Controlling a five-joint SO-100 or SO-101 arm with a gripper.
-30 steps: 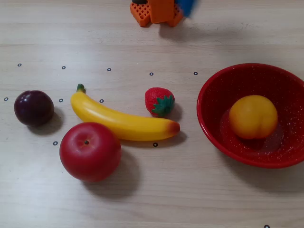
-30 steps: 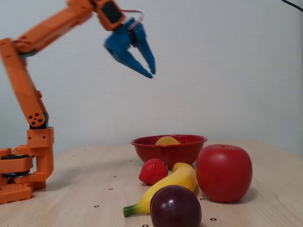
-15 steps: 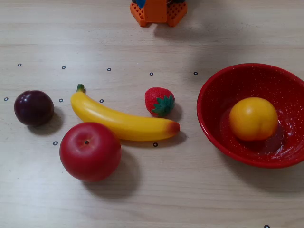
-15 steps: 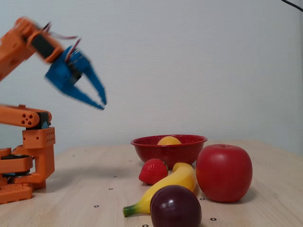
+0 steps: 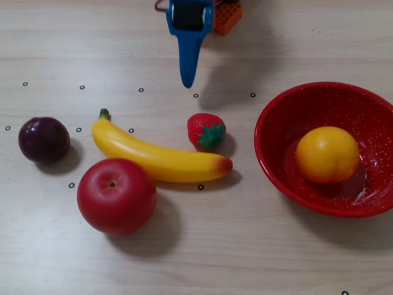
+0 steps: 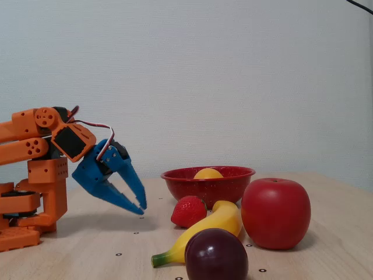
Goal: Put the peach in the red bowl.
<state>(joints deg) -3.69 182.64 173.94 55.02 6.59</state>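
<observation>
Overhead view: the round yellow-orange plastic peach (image 5: 327,154) sits inside the large glossy red bowl with fine white speckles (image 5: 276,123), near the bowl's middle, at the right side of the pale wooden table (image 5: 245,246). Left of the bowl, apart from it, lies a small red plastic strawberry with green leaves (image 5: 206,131), just beside the upper edge of a long yellow plastic banana (image 5: 156,157) that runs from upper left to lower right. A big red plastic apple (image 5: 116,195) touches or nearly touches the banana's lower left flank, and a dark purple plastic plum (image 5: 43,139) rests alone farther left. The blue two-finger gripper (image 5: 187,80) points down from the top edge, above the strawberry and clear of every fruit. In the fixed view the orange arm (image 6: 35,151) is folded low at the left, and the gripper (image 6: 141,207) hangs tilted downward just above the table, its two blue fingers slightly parted with nothing between them. There the peach (image 6: 208,173) shows only as a yellow dome above the bowl's rim (image 6: 207,172), behind the strawberry (image 6: 189,212), banana (image 6: 210,227), apple (image 6: 275,212) and plum (image 6: 216,255).
</observation>
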